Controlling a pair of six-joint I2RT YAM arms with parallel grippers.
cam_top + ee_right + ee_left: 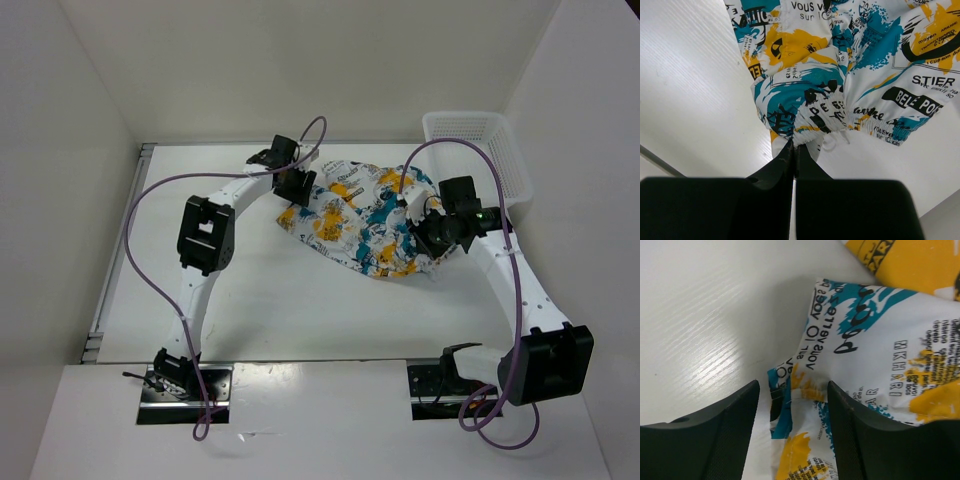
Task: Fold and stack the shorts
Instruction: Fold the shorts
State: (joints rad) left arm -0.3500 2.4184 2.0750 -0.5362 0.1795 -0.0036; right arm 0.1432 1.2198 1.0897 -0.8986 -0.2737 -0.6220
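Note:
The printed shorts point(362, 222) lie crumpled at the back middle of the white table, white with teal, yellow-orange and black print. My left gripper point(293, 186) is at their left end. In the left wrist view it point(792, 390) is open, its jaws on either side of a corner of the shorts point(875, 335). My right gripper point(432, 240) is at their right end. In the right wrist view it point(794, 146) is shut on the gathered waistband edge of the shorts point(830, 75).
A white mesh basket point(478, 150) stands at the back right corner, just behind my right arm. White walls close in the table on the left, back and right. Purple cables loop over both arms.

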